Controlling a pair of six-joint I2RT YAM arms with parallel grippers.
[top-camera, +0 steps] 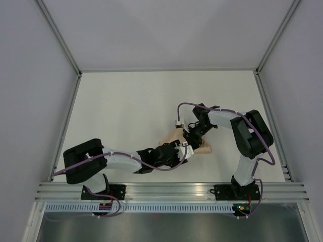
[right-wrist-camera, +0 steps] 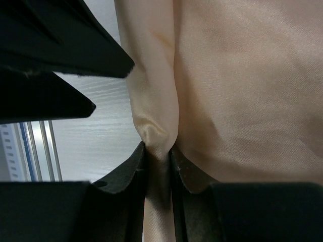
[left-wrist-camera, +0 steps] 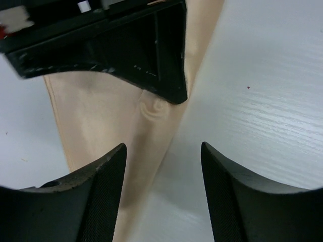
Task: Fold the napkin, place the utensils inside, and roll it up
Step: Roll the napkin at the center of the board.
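Cloth like this is handling as light, thin and limp. The napkin (right-wrist-camera: 237, 75) is lying as a compact peach bundle on the table (top-camera: 126, 101), right of centre and towards the near side, with both grippers crowding over it. Its sheen is suggesting a smooth weave that would be slipping out of a shallow pinch, and the layers would likely be sliding over each other or springing open when released. A hold is probably working best on a doubled edge or a raised ridge, taken deep between the pads, not on a single flat layer. The utensils are not showing in any view, so whether they are lying inside the folds cannot be told.

The right gripper (right-wrist-camera: 157, 148) is nipping exactly such a ridge. Its jaws are standing almost together, with only a narrow pleat of napkin squeezed up between the fingertips and puckering just above them.

The left gripper (left-wrist-camera: 164, 146) is hovering just to the near left of it with its jaws standing well apart. They are straddling the napkin's long edge, with cloth under one finger, bare table under the other, and nothing gripped between them.
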